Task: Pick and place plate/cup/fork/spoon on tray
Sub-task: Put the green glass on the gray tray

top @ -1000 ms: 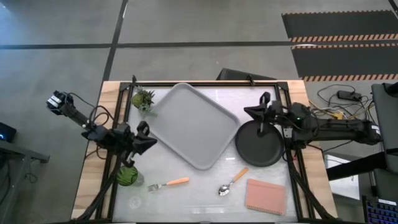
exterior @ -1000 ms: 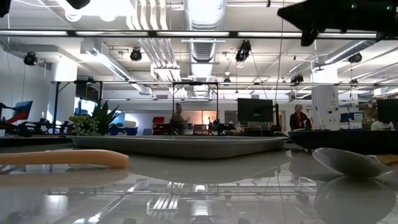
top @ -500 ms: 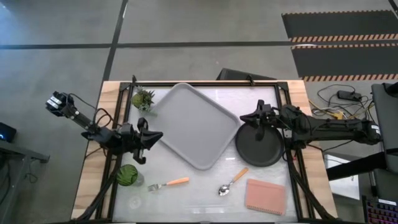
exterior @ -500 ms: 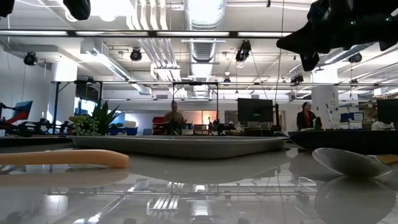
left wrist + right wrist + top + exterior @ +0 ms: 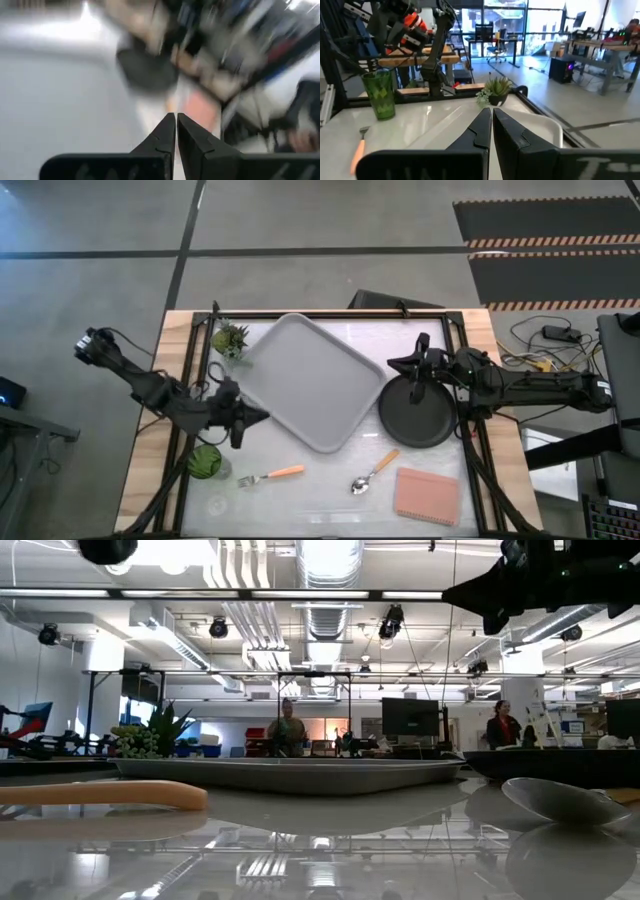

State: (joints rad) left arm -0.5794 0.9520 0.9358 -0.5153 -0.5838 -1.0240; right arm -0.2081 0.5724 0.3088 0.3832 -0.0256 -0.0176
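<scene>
The grey tray (image 5: 310, 380) lies askew mid-table. The black plate (image 5: 418, 412) lies flat to its right. The green cup (image 5: 205, 462) stands upright near the left edge and also shows in the right wrist view (image 5: 379, 95). The orange-handled fork (image 5: 272, 475) and the spoon (image 5: 372, 473) lie flat near the front. My left gripper (image 5: 258, 418) is shut and empty, above the table between the cup and the tray's left edge. My right gripper (image 5: 396, 364) is shut and empty, above the plate's far left rim.
A small potted plant (image 5: 230, 340) stands at the tray's far left corner. A pink pad (image 5: 427, 495) lies at the front right. A black frame (image 5: 330, 313) runs around the table top. People show in the room beyond the table (image 5: 287, 725).
My left gripper has swung toward the table's right and near edges, from beside the tray's left edge to a spot nearer the fork. My right gripper has dipped a little. Nothing on the table has moved.
</scene>
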